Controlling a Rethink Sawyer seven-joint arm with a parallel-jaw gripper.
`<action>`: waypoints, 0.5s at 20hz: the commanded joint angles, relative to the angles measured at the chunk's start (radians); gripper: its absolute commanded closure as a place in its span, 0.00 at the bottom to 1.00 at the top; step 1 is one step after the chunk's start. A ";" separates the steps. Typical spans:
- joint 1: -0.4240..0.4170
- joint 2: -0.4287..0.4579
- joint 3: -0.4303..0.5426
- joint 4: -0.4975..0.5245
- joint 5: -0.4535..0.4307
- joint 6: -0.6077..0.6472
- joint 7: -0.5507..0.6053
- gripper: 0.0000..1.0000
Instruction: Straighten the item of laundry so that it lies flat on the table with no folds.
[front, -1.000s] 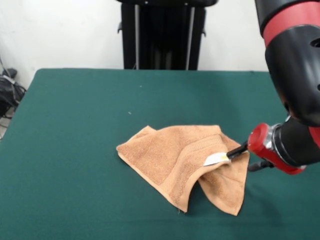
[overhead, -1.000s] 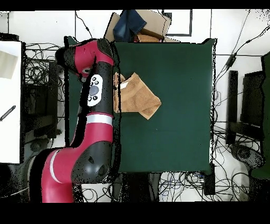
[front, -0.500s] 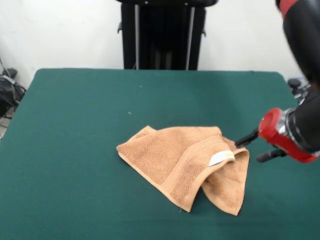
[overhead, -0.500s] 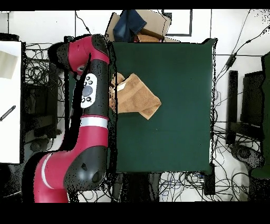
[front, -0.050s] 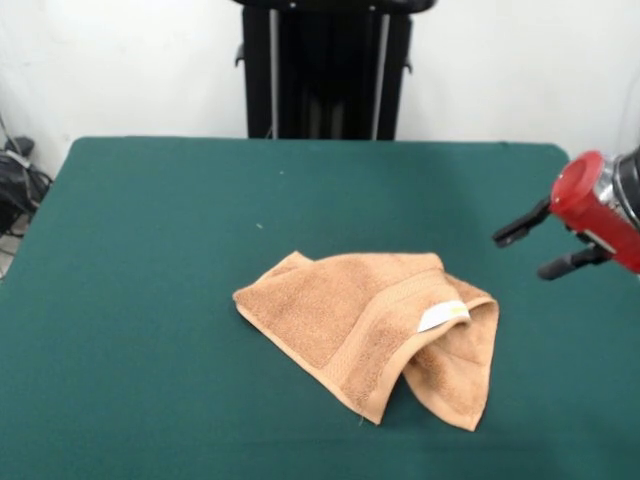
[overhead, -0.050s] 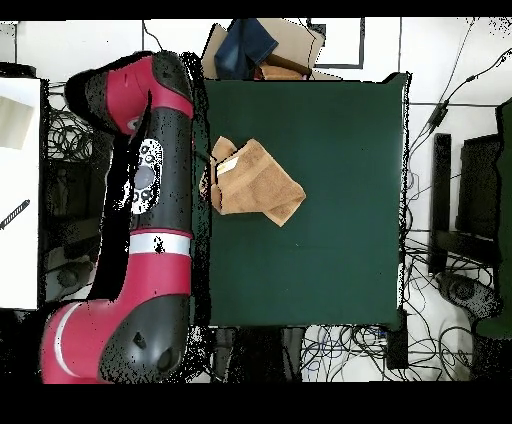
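— Where is the tan terry-cloth towel (front, -0.050s: 375, 330) from your gripper (front, -0.050s: 545, 248)?

— It lies crumpled mid-counter, one flap doubled over. In the front view your two black fingers (front, -0.050s: 520, 229) stand apart, empty, raised off the dark green counter (front, -0.050s: 150, 250), beyond the towel's white-tagged (front, -0.050s: 442, 316) edge. That edge is nearest you.

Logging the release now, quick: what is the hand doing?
Hand: open, empty, clear of the towel.
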 joint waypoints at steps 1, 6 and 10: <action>-0.027 0.052 0.079 0.104 -0.049 -0.018 -0.101 0.00; -0.042 0.109 0.112 0.077 -0.039 -0.117 -0.073 0.00; -0.044 0.111 0.125 0.095 -0.034 -0.158 -0.069 0.00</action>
